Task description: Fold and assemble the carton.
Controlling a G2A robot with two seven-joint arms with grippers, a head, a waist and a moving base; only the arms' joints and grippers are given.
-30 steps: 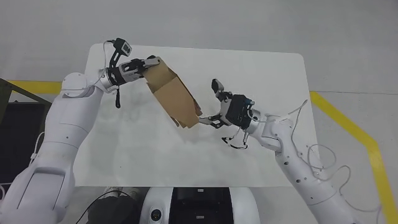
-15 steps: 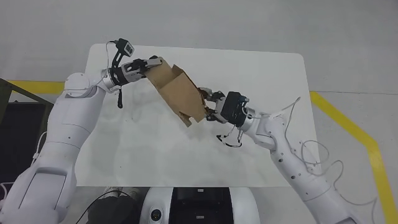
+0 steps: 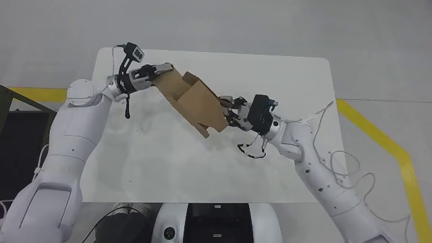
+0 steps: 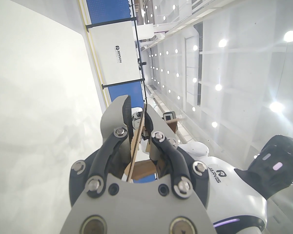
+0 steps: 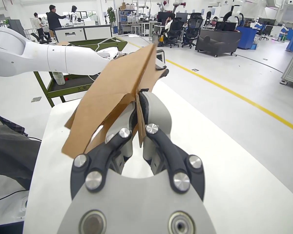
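While L gripper (image 4: 136, 115) opens, R gripper (image 5: 136, 105) pinches a thin wall, brown cardboard carton (image 3: 199, 104) part-folded, angular.

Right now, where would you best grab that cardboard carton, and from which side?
By a thin flap edge at either end, coming in edge-on from outside. The carton is a half-flattened sleeve, likely too wide to span; single panels fit between jaws, as the right gripper, shut on one end, shows.
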